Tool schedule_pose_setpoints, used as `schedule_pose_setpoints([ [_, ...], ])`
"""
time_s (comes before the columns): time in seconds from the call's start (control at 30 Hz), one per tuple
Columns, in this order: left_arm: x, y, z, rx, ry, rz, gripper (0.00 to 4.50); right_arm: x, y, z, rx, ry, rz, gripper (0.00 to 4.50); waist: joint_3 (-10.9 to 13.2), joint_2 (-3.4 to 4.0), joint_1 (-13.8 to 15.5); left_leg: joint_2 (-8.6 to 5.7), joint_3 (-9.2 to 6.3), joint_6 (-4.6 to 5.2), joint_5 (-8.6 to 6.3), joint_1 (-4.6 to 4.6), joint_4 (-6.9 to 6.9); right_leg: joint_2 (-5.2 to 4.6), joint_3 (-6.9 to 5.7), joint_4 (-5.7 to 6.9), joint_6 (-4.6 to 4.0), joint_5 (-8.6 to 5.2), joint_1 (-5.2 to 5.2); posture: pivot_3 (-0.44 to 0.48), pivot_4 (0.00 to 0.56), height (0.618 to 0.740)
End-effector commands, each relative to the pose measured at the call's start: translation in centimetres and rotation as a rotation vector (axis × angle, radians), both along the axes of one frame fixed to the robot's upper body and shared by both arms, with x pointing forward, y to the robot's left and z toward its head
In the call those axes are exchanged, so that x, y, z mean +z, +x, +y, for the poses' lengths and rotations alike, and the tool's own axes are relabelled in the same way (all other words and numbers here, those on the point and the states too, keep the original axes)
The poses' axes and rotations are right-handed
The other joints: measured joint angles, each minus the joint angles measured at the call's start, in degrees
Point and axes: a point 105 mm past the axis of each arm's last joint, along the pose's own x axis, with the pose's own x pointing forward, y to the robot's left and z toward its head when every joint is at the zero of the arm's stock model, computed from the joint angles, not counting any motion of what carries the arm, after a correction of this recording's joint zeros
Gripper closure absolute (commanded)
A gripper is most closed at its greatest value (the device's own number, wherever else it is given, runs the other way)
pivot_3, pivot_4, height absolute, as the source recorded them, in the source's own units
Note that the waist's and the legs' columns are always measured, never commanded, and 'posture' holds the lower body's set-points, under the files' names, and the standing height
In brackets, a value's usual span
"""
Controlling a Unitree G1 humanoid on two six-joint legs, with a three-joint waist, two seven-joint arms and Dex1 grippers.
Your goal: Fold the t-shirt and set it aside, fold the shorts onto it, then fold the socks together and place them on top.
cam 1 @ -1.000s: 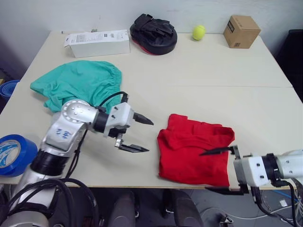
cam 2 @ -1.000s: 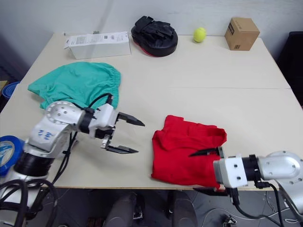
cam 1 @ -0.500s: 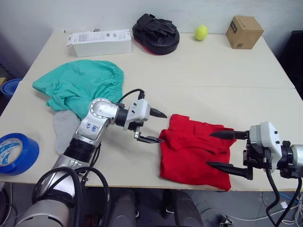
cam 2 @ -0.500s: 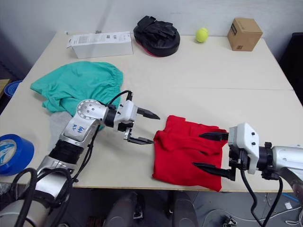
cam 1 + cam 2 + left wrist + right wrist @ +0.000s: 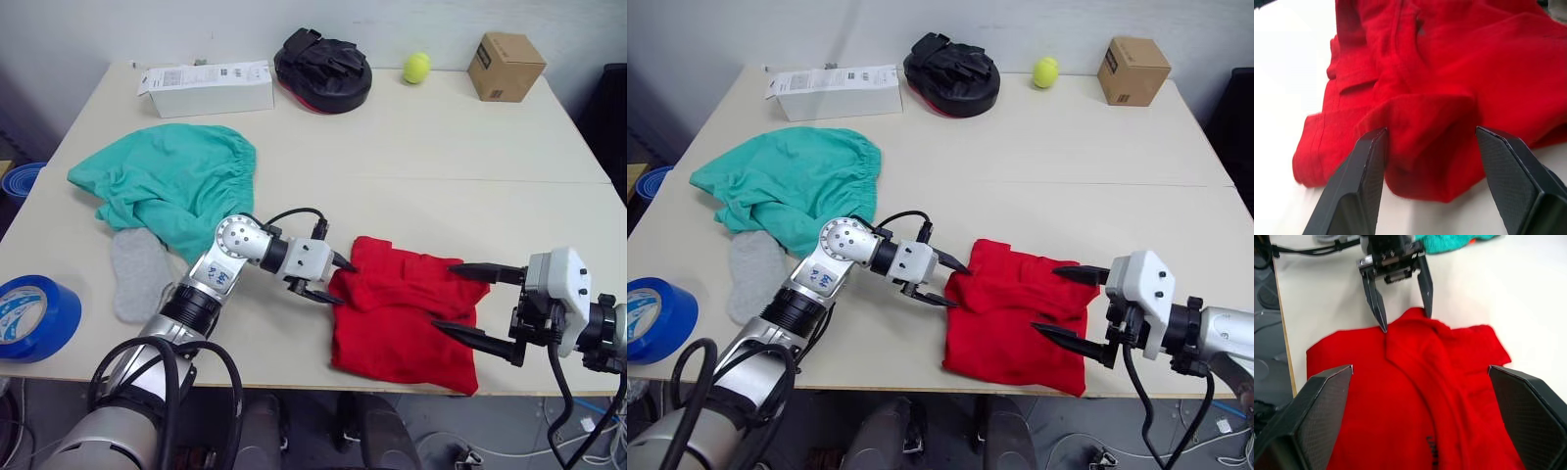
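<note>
The red t-shirt lies loosely folded near the table's front edge. My left gripper is open at the shirt's left edge, and a raised fold of red cloth sits between its fingers. My right gripper is open over the shirt's right side, with one finger above the cloth and one lower toward the front edge. The teal-green shorts lie bunched at the left. A grey sock lies flat just in front of them.
A blue tape roll sits at the front left corner. Along the back edge stand a white box, a black pad, a tennis ball and a cardboard box. The tabletop is bare behind the shirt.
My left gripper has moved right to the shirt's left edge, and the sock now shows. My right gripper has risen from the front edge to the shirt's right side.
</note>
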Motion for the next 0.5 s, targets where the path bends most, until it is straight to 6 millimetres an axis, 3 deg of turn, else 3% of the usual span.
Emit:
schedule_pose_setpoints([
  [0.03, 1.2, 0.3, -0.7, -0.012, -0.041, -0.024, 2.09, 0.8, -0.3, 0.2, 0.01, -0.013, -0.06, 0.0, 0.0, 0.0, 0.0, -0.01, 0.0, 0.01, 0.0, 0.0, 0.0, 0.0, 0.0, 0.0, 0.01, 0.0, 0.0, 0.0, 0.15, 0.74],
  [0.27, 0.9, 1.9, -1.7, 0.078, -0.074, 0.057, 4.44, 1.0, -0.3, 0.1, 0.0, -0.011, -0.064, 0.0, 0.0, -0.01, 0.0, -0.01, 0.0, 0.01, -0.01, 0.02, 0.01, 0.0, -0.01, 0.0, 0.02, 0.01, 0.02, 0.0, 0.15, 0.74],
  [0.33, 1.1, 2.6, -1.9, 0.126, -0.099, 0.126, 4.49, 1.0, -0.3, 0.0, -0.006, -0.013, -0.063, 0.0, 0.0, -0.01, 0.0, -0.01, -0.01, 0.02, -0.01, 0.01, 0.01, 0.01, -0.03, -0.01, 0.02, 0.01, 0.02, 0.0, 0.15, 0.74],
  [0.5, 2.1, 4.9, -1.7, 0.341, -0.175, 0.526, 4.49, 0.9, -0.4, -0.2, -0.008, -0.025, -0.058, 0.0, 0.0, -0.02, -0.1, -0.02, -0.01, 0.04, -0.02, -0.02, 0.01, 0.05, -0.04, -0.02, 0.02, 0.01, 0.02, 0.0, 0.15, 0.74],
])
